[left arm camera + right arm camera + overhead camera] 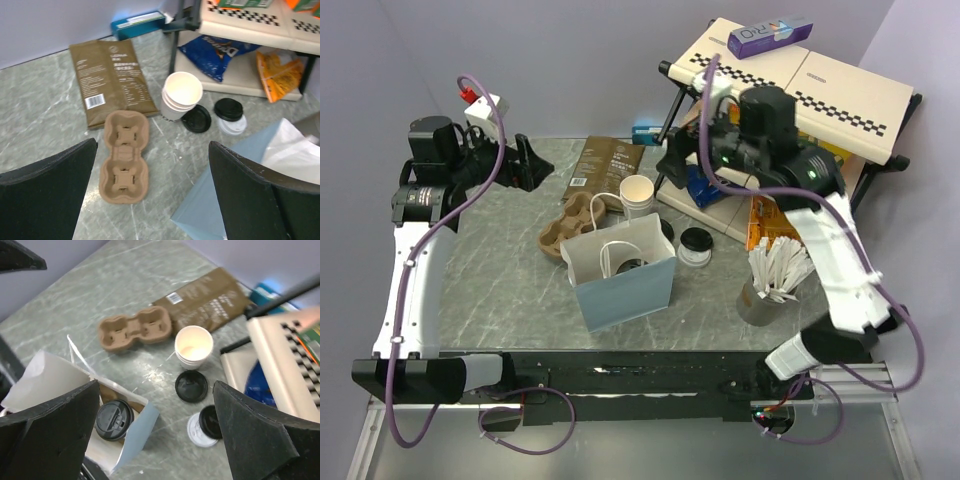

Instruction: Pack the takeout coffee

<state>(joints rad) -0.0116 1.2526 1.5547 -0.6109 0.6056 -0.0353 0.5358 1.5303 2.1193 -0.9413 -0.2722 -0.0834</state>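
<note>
Grey marbled table (500, 280) is seen beneath both arms. To the left, the left gripper (152, 150) is spread wide and holds nothing, with the brown moulded-pulp cup carrier (124, 157) lying below it. Under the right gripper (156, 385), likewise wide open and empty, the paper takeout cup with round black plastic lid (114, 419) is seen inside the pale blue paper bag (135, 432). Should a finger be caught on the bag's rim on rising, bag and cup could be tipped.

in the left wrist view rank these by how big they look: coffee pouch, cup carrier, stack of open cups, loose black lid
1. coffee pouch
2. cup carrier, which lies nearer the camera, so its lead over the cups is less sure
3. stack of open cups
4. loose black lid
</note>
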